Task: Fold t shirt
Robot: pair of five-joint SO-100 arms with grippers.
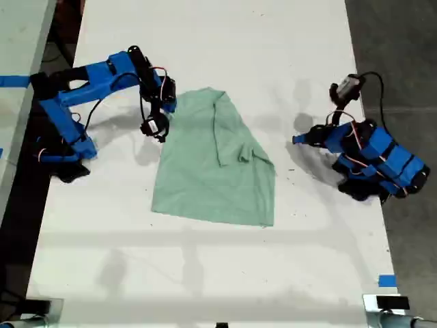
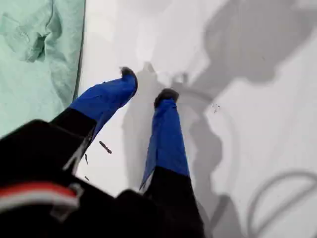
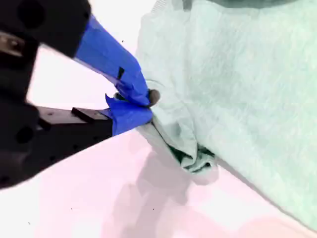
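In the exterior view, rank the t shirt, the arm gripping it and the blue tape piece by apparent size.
1. t shirt
2. arm of my second gripper, shut on the shirt's edge
3. blue tape piece, far the smallest

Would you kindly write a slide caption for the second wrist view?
My second gripper pinches a bunched edge of the pale mint-green cloth t shirt above the white table.

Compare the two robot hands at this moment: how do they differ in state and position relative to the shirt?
My second hand is shut on an edge of the t shirt; my first hand is open and holds nothing. The second sits at the shirt's edge on the exterior view's left; the first hangs over bare table, apart from the cloth. Both are blue.
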